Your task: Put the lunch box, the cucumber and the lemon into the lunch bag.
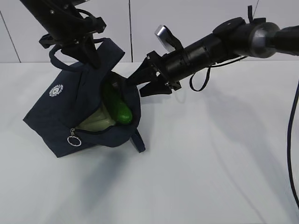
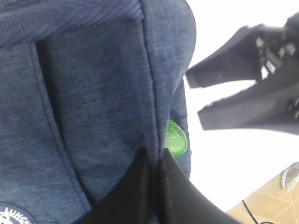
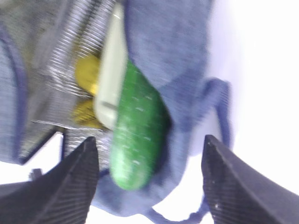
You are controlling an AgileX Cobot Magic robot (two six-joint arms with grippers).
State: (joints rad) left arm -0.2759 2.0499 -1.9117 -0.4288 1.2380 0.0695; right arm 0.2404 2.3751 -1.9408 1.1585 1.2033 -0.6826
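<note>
"LUNCH" on lunch bag (image 2: 93, 93) logo (image 2: 14, 215)

Left claw (image 1: 91, 59) pinched closed, right claw (image 1: 140, 84) spread wide, arm reaching leftward

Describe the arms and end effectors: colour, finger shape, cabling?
Both arms are black. The right end effector has two tapered wedge fingers with finely ribbed pads, a silver knob behind them, and a thin black cable looping under the wrist. The left end effector has the same black fingers.

White table (image 1: 210, 163); navy lunch bag (image 1: 60, 121) resting on it.
</note>
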